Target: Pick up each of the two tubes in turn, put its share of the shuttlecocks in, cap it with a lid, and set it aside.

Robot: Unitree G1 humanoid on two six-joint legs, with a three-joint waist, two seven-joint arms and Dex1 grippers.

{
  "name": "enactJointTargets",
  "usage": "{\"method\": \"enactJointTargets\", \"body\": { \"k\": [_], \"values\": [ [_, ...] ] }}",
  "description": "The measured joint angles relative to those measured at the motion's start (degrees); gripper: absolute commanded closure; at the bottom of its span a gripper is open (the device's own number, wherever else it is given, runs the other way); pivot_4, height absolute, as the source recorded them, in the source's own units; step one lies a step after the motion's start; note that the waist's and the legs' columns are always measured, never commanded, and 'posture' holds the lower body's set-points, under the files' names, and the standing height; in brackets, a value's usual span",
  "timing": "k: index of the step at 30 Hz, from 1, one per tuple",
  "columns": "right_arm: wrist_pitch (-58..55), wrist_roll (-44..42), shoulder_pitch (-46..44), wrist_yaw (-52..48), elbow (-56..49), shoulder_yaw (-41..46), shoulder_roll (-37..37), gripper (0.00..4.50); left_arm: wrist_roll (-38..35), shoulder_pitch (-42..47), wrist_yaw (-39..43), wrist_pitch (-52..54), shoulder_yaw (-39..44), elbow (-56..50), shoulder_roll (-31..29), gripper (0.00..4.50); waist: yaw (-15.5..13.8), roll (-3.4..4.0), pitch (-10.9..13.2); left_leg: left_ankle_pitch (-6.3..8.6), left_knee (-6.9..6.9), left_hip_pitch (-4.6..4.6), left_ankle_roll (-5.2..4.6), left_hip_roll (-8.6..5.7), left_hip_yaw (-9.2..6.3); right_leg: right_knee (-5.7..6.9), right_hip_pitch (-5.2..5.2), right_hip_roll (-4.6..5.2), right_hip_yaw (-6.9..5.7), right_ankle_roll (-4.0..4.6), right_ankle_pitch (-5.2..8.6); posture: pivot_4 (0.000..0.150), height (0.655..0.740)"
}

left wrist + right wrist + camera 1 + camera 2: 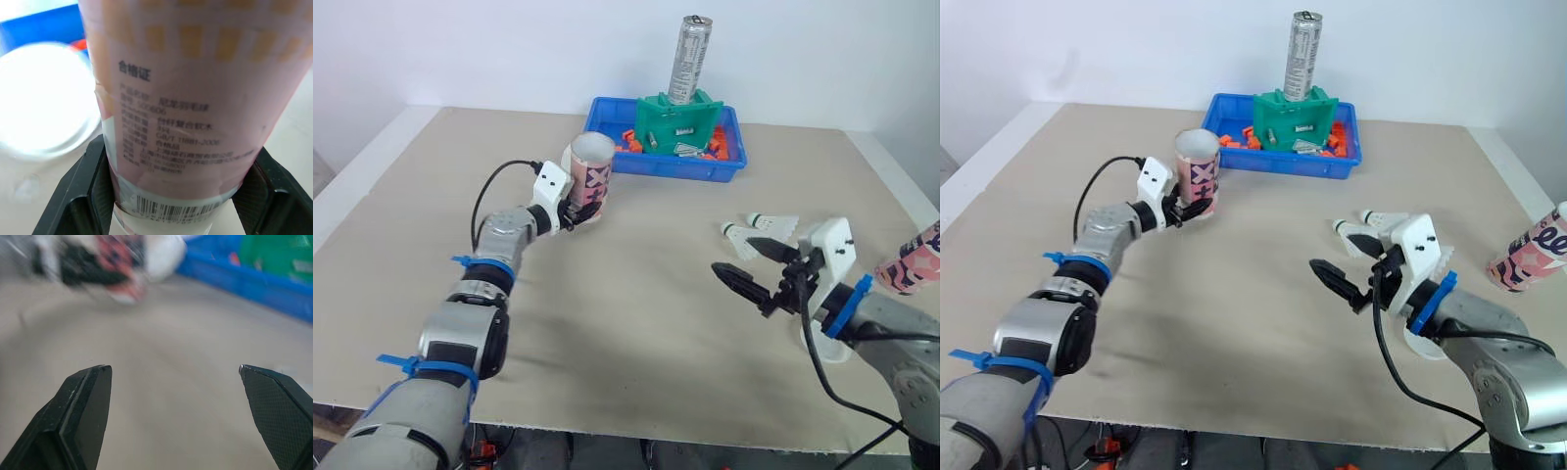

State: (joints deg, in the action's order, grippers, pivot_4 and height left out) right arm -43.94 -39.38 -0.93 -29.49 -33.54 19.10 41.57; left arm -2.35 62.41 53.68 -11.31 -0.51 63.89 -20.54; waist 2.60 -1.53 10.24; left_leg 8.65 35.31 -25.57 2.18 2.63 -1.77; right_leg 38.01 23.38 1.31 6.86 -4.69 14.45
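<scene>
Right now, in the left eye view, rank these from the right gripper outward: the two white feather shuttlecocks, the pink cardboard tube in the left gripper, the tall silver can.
1. Two white feather shuttlecocks, just beyond the open right gripper.
2. Pink cardboard tube, leftward, held by the left gripper.
3. Tall silver can, farthest, at the table's back.

Pink patterned cardboard tube (591,178) upright, open-topped, at eleven o'clock; second pink tube (913,266) tilted at three o'clock; two white shuttlecocks (775,225) lying at two.
</scene>
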Motion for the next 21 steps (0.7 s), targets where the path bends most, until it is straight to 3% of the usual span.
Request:
{"method": "enactJointTargets", "body": {
  "k": [5, 8, 12, 21],
  "values": [
    [-0.89, 3.06, -0.38, 5.43, -0.17, -1.00, -1.05, 0.00, -1.51, -4.18, 25.45, 8.80, -6.13, -18.39, -10.37, 1.52, 0.38, 0.04, -0.01, 0.01, -0.01, 0.06, 0.01, 0.08, 0.01, 0.06, 0.02, -0.02, -0.04, 0.15, 0.05, 0.150, 0.7275],
    [-0.86, 6.69, -0.78, 7.83, 0.64, -4.82, -2.39, 0.00, -1.96, -7.53, 34.82, 11.75, -9.79, -26.28, -14.47, 1.52, 0.29, 0.04, -0.01, 0.01, 0.00, 0.06, 0.01, 0.13, -0.02, 0.12, 0.04, -0.04, -0.12, 0.42, 0.20, 0.150, 0.7275],
    [0.87, 12.21, -4.94, 10.75, 7.48, -9.82, -5.91, 0.00, -1.78, -10.18, 38.25, 11.15, -15.57, -32.94, -19.16, 1.52, 0.17, 0.04, 0.00, -0.02, 0.12, 0.06, -0.03, 0.14, 0.00, 0.12, 0.01, -0.01, -0.15, 0.31, 0.23, 0.150, 0.7275],
    [7.91, 18.26, -11.66, 9.23, 21.85, -12.28, -8.90, 0.00, -5.78, -12.08, 38.08, 12.56, -21.67, -41.34, -23.94, 1.52, 0.08, 0.05, 0.00, -0.04, 0.11, 0.05, -0.09, 0.16, -0.01, 0.16, -0.02, -0.04, -0.19, 0.21, 0.25, 0.150, 0.7275]
  ]
}}
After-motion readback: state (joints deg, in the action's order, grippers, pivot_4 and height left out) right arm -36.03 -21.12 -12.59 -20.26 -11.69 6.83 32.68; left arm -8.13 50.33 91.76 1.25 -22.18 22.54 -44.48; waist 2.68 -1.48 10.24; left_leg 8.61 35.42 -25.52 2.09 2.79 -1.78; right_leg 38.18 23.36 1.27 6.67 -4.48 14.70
